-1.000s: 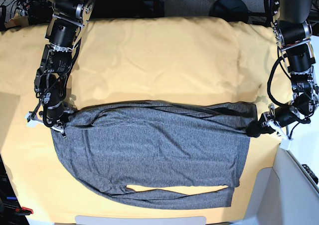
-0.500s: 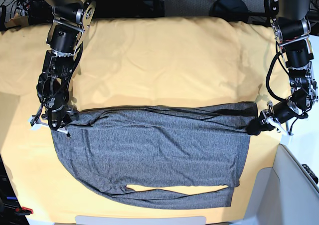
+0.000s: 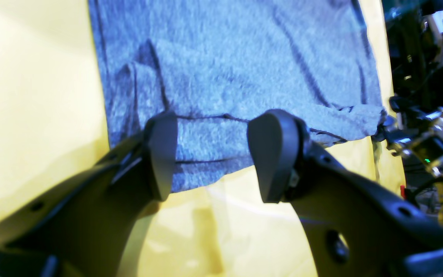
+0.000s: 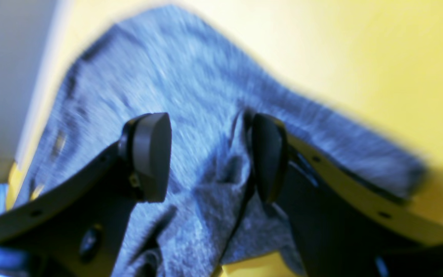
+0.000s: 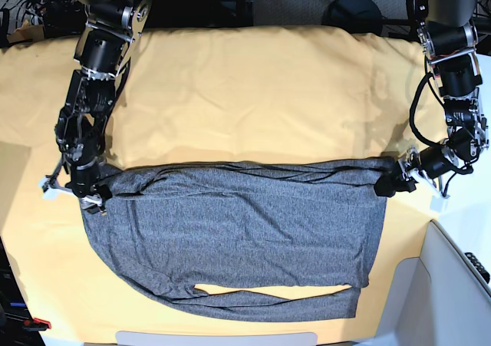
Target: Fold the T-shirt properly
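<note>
The dark grey T-shirt (image 5: pixel 238 231) lies folded flat on the yellow-orange cloth, its long folded edge on the far side. In the base view my left gripper (image 5: pixel 391 183) sits at the shirt's far right corner and my right gripper (image 5: pixel 90 196) at its far left corner. The left wrist view shows the left gripper (image 3: pixel 215 154) open just over the shirt's corner (image 3: pixel 214 161), with nothing pinched. In the right wrist view the right gripper (image 4: pixel 208 157) is open too, astride the T-shirt (image 4: pixel 190 115); a small ridge of fabric rises beside one finger (image 4: pixel 267 157).
The yellow-orange cloth (image 5: pixel 253 93) covers the whole table. A white-grey surface (image 5: pixel 453 285) borders it at the near right. Dark cables and gear (image 5: pixel 307 1) sit at the near left corner. A thin gap of yellow (image 5: pixel 268 291) shows near the shirt's front edge.
Both grippers have opened and let go of the shirt's far corners. The left arm shifted slightly toward the far side, and the right corner of the shirt settled on the cloth.
</note>
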`<action>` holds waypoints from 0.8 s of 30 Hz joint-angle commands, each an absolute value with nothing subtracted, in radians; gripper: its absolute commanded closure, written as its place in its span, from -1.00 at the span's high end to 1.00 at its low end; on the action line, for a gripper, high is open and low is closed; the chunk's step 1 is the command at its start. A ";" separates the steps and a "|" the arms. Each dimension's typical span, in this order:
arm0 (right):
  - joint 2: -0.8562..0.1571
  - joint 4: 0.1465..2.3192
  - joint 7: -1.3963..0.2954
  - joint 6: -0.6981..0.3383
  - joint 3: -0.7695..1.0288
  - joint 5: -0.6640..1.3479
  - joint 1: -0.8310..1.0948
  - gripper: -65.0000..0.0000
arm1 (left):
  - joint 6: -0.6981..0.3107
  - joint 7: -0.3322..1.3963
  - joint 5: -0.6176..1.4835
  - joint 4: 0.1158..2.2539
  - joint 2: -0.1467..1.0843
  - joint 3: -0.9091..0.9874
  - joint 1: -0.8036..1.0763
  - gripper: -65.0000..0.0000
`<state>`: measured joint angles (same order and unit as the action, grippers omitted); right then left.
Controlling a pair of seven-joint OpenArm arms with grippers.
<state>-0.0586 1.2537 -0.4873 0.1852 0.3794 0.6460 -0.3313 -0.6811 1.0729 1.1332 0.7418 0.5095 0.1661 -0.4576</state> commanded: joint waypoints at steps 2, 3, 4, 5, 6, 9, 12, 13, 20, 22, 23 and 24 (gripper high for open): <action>-0.056 1.377 -0.460 0.168 0.380 0.661 -0.329 0.04 | -0.690 1.066 1.156 0.762 0.529 0.170 -0.487 -0.07; -0.045 1.426 -0.460 0.170 0.384 0.676 -0.306 0.04 | -0.691 1.066 1.156 0.762 0.529 0.170 -0.483 -0.07; -0.038 1.465 -0.460 0.170 0.400 0.690 -0.283 0.04 | -0.691 1.066 1.156 0.762 0.529 0.170 -0.483 -0.07; -0.028 1.501 -0.460 0.170 0.415 0.707 -0.260 0.04 | -0.693 1.066 1.156 0.763 0.529 0.170 -0.481 -0.07; -0.015 1.538 -0.460 0.170 0.432 0.722 -0.232 0.04 | -0.694 1.066 1.156 0.773 0.529 0.170 -0.473 -0.07; 0.019 1.580 -0.460 0.170 0.489 0.759 -0.153 0.04 | -0.691 1.070 1.156 0.849 0.529 0.170 -0.433 -0.07; 0.056 1.569 -0.460 0.170 0.545 0.786 -0.108 0.04 | -0.690 1.070 1.156 0.900 0.529 0.170 -0.400 -0.07; 0.070 1.558 -0.460 0.170 0.559 0.789 -0.101 0.04 | -0.690 1.070 1.156 0.905 0.529 0.170 -0.394 -0.07; 0.076 1.446 -0.460 0.170 0.576 0.789 -0.147 0.04 | -0.690 1.072 1.156 0.911 0.529 0.170 -0.384 -0.07; 0.076 1.397 -0.460 0.170 0.576 0.789 -0.177 0.04 | -0.690 1.072 1.156 0.911 0.529 0.170 -0.383 -0.07; 0.076 1.374 -0.458 0.170 0.576 0.789 -0.191 0.04 | -0.690 1.073 1.156 0.911 0.529 0.170 -0.383 -0.07; 0.076 1.349 -0.458 0.170 0.576 0.789 -0.206 0.04 | -0.690 1.075 1.156 0.911 0.529 0.170 -0.383 -0.07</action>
<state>0.0746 1.3445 -0.4416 0.1638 0.5785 0.7860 -0.1936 -0.6815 1.0885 1.1362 0.8928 0.5095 0.1654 -0.3603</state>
